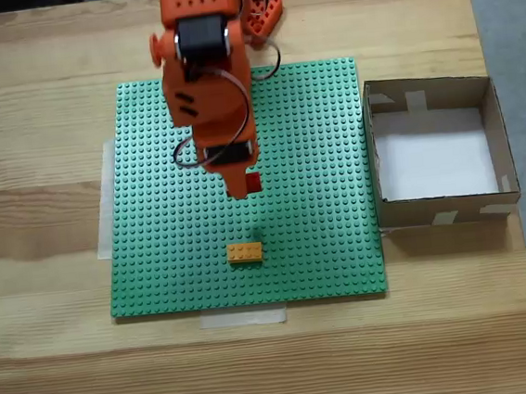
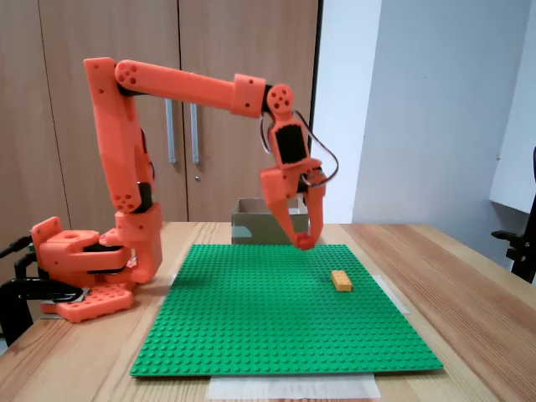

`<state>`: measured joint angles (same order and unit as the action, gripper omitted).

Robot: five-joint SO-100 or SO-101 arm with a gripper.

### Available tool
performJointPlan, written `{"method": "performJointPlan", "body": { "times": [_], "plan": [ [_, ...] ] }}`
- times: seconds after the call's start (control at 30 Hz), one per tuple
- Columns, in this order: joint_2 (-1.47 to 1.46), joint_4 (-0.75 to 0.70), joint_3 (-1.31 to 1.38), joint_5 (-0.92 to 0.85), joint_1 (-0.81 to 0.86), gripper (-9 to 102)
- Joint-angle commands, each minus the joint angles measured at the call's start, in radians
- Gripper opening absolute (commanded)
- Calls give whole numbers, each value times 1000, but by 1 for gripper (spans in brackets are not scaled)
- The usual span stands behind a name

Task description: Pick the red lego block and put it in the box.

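one shallow cardboard box [image 1: 430, 97] sits just off the right edge of the green baseplate [image 1: 324, 247] in a fixed view, its white floor bare. the orange gripper [image 2: 303, 242] hangs above the plate's middle with its fingertips drawn nearly together on the red lego block [image 1: 253, 183], seemingly held clear of the studs. judged by looks, the brick is light, rigid and smooth-sided, best pinched across its long flat walls; the yellow-orange brick [image 1: 244, 252] lies nearer the plate's front edge.
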<state>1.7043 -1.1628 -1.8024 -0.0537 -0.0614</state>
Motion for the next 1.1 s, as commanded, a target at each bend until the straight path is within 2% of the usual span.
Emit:
{"method": "performJointPlan", "body": {
  "times": [0.0,0.3,0.6,1.07],
  "plan": [
    [107,-14,9,15,-34,-1],
    [259,-86,32,61,-153,-1],
    [276,-153,181,97,-276,-1],
    [276,-164,330,124,-443,-1]
  ]
}}
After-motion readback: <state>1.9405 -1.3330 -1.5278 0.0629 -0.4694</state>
